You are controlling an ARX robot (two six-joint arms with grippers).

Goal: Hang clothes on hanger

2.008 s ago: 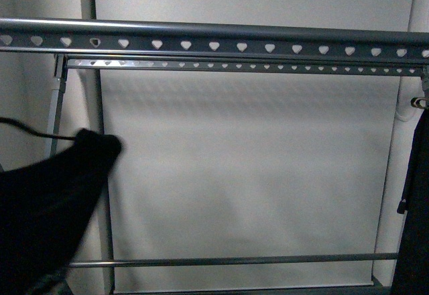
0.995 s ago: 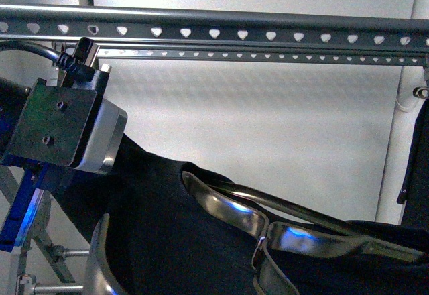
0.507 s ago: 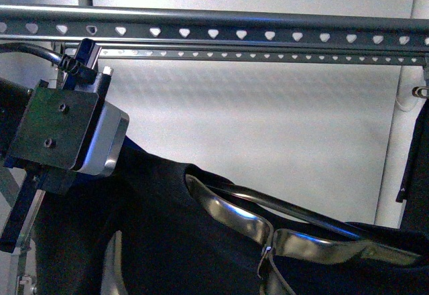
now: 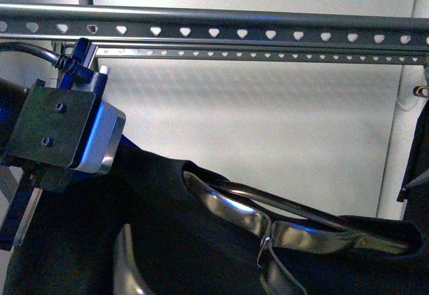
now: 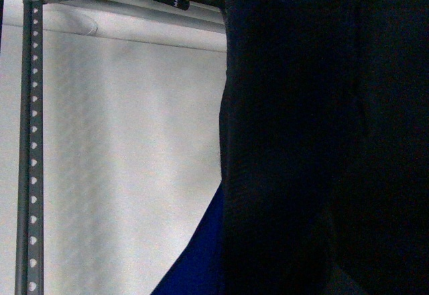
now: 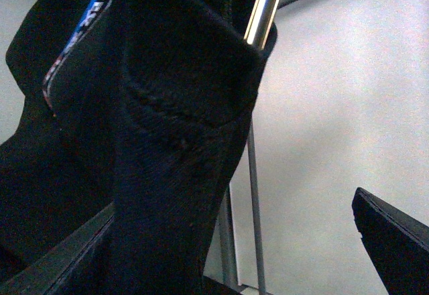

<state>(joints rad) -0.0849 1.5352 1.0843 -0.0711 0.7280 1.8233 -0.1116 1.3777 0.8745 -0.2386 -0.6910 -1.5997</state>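
Note:
The clothes (image 4: 167, 248), a black T-shirt, fill the bottom of the front view, draped over the shiny metal hanger (image 4: 231, 211), whose arms slope to the right. My left gripper (image 4: 30, 198) is at the left, shut on the clothes. In the left wrist view the black cloth (image 5: 322, 141) covers its jaws. In the right wrist view the clothes (image 6: 174, 141) hang over the hanger's bright bar (image 6: 268, 7), with another shiny part of the hanger showing. My right gripper (image 6: 231, 231) is open, with one finger (image 6: 395, 241) clear of the cloth and the other beside it.
The grey rail with heart-shaped holes (image 4: 214, 32) runs across the top, with a second one (image 4: 268, 56) behind it. It also shows in the left wrist view (image 5: 30, 141). A plain dark garment (image 4: 419, 167) hangs at the far right. A white wall is behind.
Two seconds ago only a corner of black cloth showed at the left. My left arm has since risen into view with the clothes and hanger; in the last half second the cloth shifted slightly.

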